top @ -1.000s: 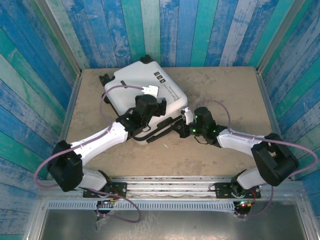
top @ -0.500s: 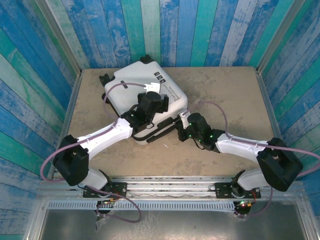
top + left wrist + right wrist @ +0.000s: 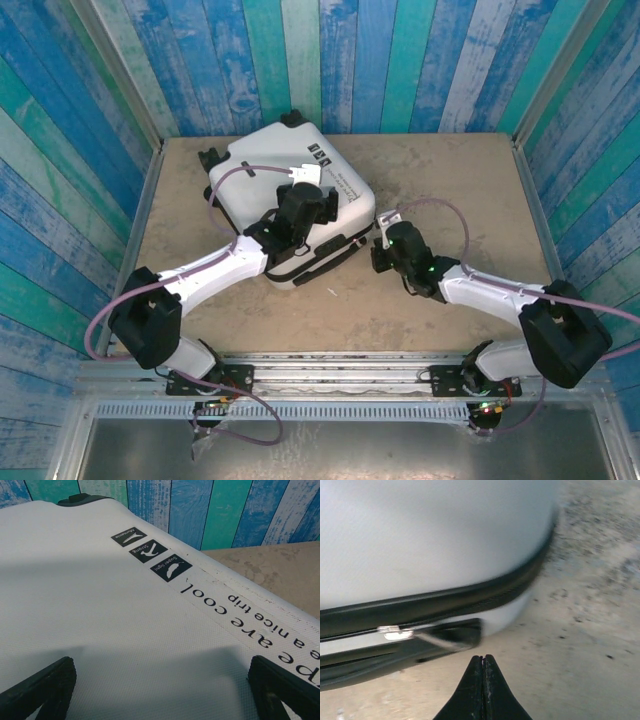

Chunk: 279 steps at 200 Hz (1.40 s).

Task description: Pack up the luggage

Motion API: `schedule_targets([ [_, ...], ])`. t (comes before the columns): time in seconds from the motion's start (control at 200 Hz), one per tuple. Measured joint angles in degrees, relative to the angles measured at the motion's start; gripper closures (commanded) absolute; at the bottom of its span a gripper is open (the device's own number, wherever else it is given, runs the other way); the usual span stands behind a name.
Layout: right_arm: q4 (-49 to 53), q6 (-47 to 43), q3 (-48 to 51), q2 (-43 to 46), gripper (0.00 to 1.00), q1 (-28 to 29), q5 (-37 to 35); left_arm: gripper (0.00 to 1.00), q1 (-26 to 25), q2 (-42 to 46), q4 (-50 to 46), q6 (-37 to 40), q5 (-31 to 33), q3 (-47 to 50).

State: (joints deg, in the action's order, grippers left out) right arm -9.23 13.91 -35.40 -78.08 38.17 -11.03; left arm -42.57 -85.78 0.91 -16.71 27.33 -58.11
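Luggage (image 3: 255, 170): location, please.
— Far left part of the table (image 3: 450, 180), lying flat with one white shell upward. Wheels (image 3: 295, 118) point to the far side, the handle (image 3: 320, 262) to the near side.

Condition?
— Closed. Black labels (image 3: 150, 550) and printed lettering (image 3: 240, 605) run along the top of the shell. The black zipper trim (image 3: 445, 600) rounds the near right corner. A shiny metal piece (image 3: 395, 632), perhaps a zipper pull, lies below it. Whether the zip is run fully home cannot be told.

Left tool (image 3: 160, 685)?
— Spread wide, over the top of the shell and holding nothing. Whether its fingers (image 3: 42, 687) touch the shell cannot be told.

Right tool (image 3: 482, 660)?
— Pressed together to a single point and empty. It sits low over the table, just beside the case's near right corner and apart from the trim.

Stage, in your judgement?
— Late, probably finishing or checking the closure.

Hazards?
— First, the case may slide. The shell looks smooth and the table is bare, so a sideways push from the right tool could shift or turn the case unless the left tool bears down on it.
— Second, the narrow closed tip could glance off the metal piece or wedge under the handle.
— Third, the tip sits low, so a slight dip would scrape the table.
— Fourth, the left arm's cable (image 3: 225, 185) loops over the shell and could catch on a wheel.
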Motion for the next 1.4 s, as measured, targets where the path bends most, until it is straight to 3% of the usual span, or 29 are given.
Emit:
schedule_targets([
  [0.17, 0.24, 0.74, 0.0, -0.37, 0.98, -2.36, 0.81, 0.09, 0.0, 0.0, 0.63, 0.0, -0.02, 0.35],
  [0.32, -3.82, -1.03, 3.08, 1.7, 0.6, -2.54, 4.04, 0.09, 0.09, 0.0, 1.11, 0.07, -0.22, 0.59],
  [0.451, -7.67, -4.26, 7.54, 5.46, 0.47, -2.58, 8.94, 0.09, 0.11, 0.0, 1.73, 0.42, -0.35, 0.87],
  [0.601, -9.94, -7.78, 7.76, 5.07, 0.38, -2.58, 13.64, 0.09, 0.22, 0.0, 2.58, 0.61, -0.96, 1.14],
  [0.826, -14.03, -10.45, 6.34, -1.99, 0.36, -2.58, 18.05, 0.09, 0.37, 0.0, 2.8, 0.92, -1.75, 1.14],
  [1.057, -18.91, -10.51, 5.95, -5.7, 0.42, -2.58, 19.47, 0.09, 0.42, 0.0, 3.19, 1.4, -1.88, 1.38],
  [1.317, -21.88, -10.51, 4.85, -7.15, 0.55, -3.15, 19.52, 0.09, 0.42, 0.0, 3.65, 1.68, -2.03, 1.64],
  [1.397, -21.9, -10.43, 4.26, -7.98, 0.64, -3.34, 19.02, 0.09, 0.42, 0.0, 3.74, 1.7, -2.16, 1.66],
])
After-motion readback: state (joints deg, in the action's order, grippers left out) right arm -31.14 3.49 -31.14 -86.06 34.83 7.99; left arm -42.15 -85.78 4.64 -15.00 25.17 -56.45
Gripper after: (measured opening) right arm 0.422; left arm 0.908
